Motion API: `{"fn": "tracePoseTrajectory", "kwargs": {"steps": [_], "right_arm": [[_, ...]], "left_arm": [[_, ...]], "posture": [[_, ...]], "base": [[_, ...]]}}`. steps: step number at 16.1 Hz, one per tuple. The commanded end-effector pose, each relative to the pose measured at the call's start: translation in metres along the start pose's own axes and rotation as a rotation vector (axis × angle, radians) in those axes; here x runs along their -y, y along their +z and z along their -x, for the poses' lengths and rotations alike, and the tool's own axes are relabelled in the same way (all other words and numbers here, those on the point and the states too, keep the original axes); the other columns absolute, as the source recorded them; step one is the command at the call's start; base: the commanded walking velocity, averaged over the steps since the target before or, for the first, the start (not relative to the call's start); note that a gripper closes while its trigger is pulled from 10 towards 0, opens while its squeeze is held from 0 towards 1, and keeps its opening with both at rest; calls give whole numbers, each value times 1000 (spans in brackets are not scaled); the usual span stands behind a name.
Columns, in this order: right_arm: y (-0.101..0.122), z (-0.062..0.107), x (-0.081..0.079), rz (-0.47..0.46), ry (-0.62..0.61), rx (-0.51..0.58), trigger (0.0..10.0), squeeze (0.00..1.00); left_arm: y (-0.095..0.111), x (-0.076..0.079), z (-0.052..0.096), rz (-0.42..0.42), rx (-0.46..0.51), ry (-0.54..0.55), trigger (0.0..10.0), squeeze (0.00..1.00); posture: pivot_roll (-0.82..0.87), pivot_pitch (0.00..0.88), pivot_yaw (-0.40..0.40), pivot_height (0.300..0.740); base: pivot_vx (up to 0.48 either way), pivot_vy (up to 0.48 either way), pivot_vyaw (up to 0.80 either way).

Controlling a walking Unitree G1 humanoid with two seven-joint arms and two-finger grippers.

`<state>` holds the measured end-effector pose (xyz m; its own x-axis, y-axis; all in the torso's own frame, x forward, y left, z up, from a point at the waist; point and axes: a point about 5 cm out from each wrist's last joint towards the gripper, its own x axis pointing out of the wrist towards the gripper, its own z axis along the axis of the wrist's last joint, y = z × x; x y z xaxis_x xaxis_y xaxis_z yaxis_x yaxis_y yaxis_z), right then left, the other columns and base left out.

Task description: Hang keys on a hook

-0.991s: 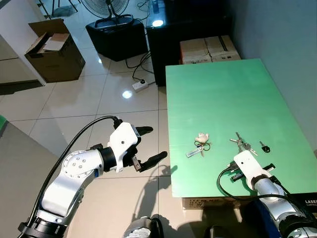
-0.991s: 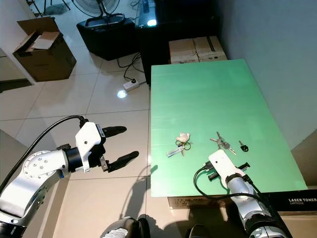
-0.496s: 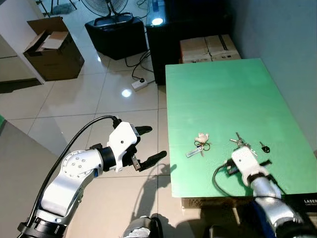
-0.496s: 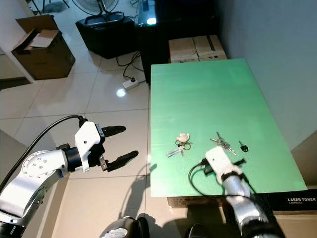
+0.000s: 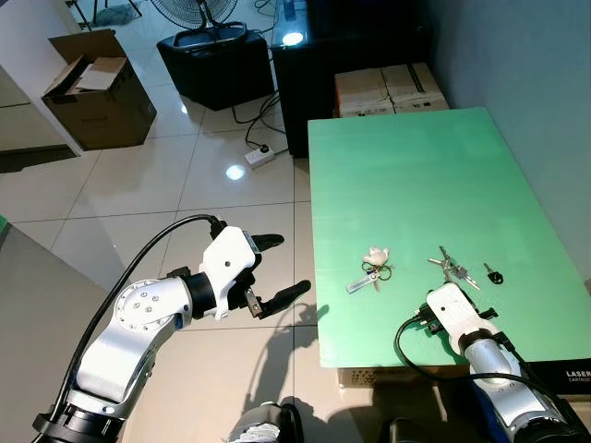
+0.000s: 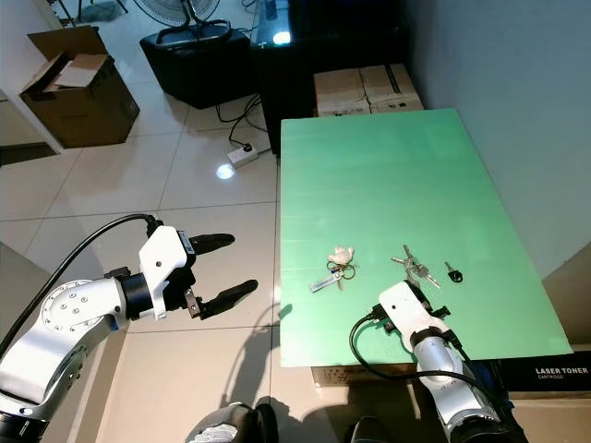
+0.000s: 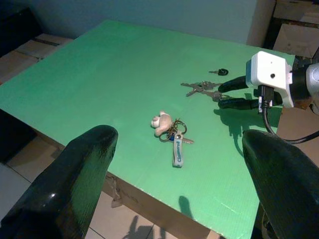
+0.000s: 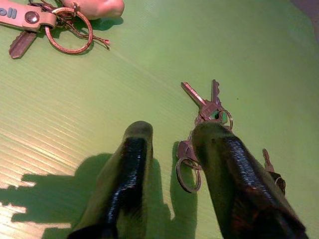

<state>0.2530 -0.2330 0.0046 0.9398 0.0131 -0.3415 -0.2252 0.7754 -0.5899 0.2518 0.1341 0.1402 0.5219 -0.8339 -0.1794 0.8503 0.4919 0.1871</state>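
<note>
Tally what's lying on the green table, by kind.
Keyring with plush charm and tag: 1
Bunch of bare metal keys: 1
Single black-head key: 1
Total: 3, all on the table

Two black fingers (image 7: 75,184) of the left gripper (image 7: 174,189), spread wide, frame a green table (image 7: 114,74) from the lower corners of the frame. At centre lie keys (image 7: 172,137) with a small bear charm and a strap tag; upper right of them lie a second bunch (image 7: 202,89) and a single black key (image 7: 219,72). At the right edge, the right gripper (image 7: 229,93) reaches in, its fingertips at the second bunch.
</note>
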Motion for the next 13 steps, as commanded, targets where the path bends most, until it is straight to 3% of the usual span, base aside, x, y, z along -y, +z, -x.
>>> {"fn": "tracePoseTrajectory", "kwargs": {"steps": [1, 9, 10, 11, 13], "right_arm": [[3, 0, -3, 2, 8, 9, 10000, 1000], [3, 0, -3, 2, 8, 9, 10000, 1000], [-10, 3, -4, -30, 22, -85, 10000, 290], [-23, 5, -1, -105, 27, -171, 10000, 0], [-25, 5, 3, -121, 17, -180, 10000, 0]], "left_arm": [[1, -4, 3, -1, -2, 14, 10000, 0], [1, -4, 3, -1, -2, 14, 10000, 0], [3, -4, 2, -2, -1, 9, 10000, 0], [4, -4, 2, -3, -1, 2, 10000, 0], [4, -4, 2, -5, 0, 1, 10000, 0]], "posture": [[60, 127, 153, 740], [60, 127, 153, 740], [69, 138, 164, 740], [69, 133, 165, 740], [69, 132, 164, 740]], "base": [[0, 0, 0], [0, 0, 0], [0, 0, 0], [0, 0, 0], [0, 0, 0]]}}
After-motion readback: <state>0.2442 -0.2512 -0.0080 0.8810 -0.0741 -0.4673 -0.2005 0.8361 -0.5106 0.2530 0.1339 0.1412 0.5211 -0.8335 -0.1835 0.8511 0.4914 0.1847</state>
